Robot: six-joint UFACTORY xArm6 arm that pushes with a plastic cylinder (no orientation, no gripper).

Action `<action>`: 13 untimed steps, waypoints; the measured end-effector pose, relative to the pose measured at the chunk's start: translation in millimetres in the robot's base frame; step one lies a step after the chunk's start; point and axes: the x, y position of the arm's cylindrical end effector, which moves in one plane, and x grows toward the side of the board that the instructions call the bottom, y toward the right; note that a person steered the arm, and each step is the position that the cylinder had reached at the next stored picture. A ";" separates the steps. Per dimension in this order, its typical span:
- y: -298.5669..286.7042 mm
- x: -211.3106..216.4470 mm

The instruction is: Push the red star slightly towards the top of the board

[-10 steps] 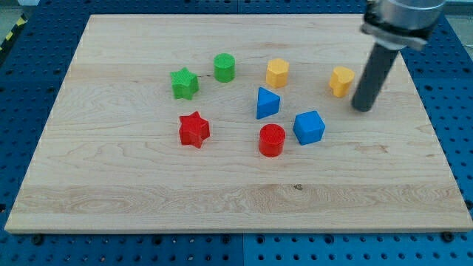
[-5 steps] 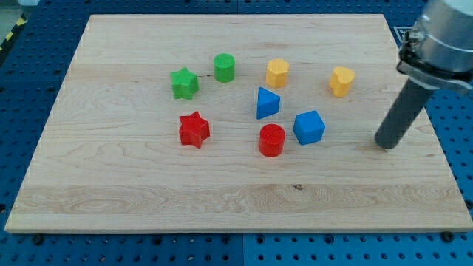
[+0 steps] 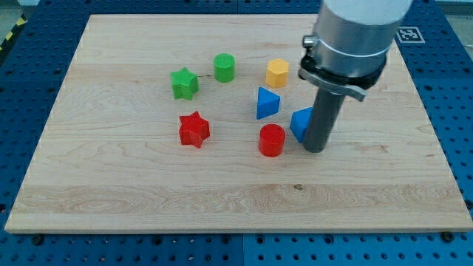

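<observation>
The red star (image 3: 194, 129) lies left of the board's middle. My tip (image 3: 315, 149) rests on the board far to the star's right, just right of the red cylinder (image 3: 271, 140) and in front of the blue block (image 3: 299, 123), which the rod partly hides. The rod and the arm above it also hide the yellow block seen earlier at the right.
A green star (image 3: 184, 83) and a green cylinder (image 3: 225, 67) lie above the red star. A yellow block (image 3: 277, 72) and a blue wedge-like block (image 3: 267, 103) lie towards the view's top of the red cylinder. The wooden board (image 3: 111, 192) sits on a blue pegboard.
My tip swept from the right part of the board down, then left to beside the blue block. Only the blue block has visibly moved, slightly to the left.
</observation>
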 end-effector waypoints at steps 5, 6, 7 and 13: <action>-24.2 36.9; -17.1 36.9; -16.2 32.2; -18.6 -1.7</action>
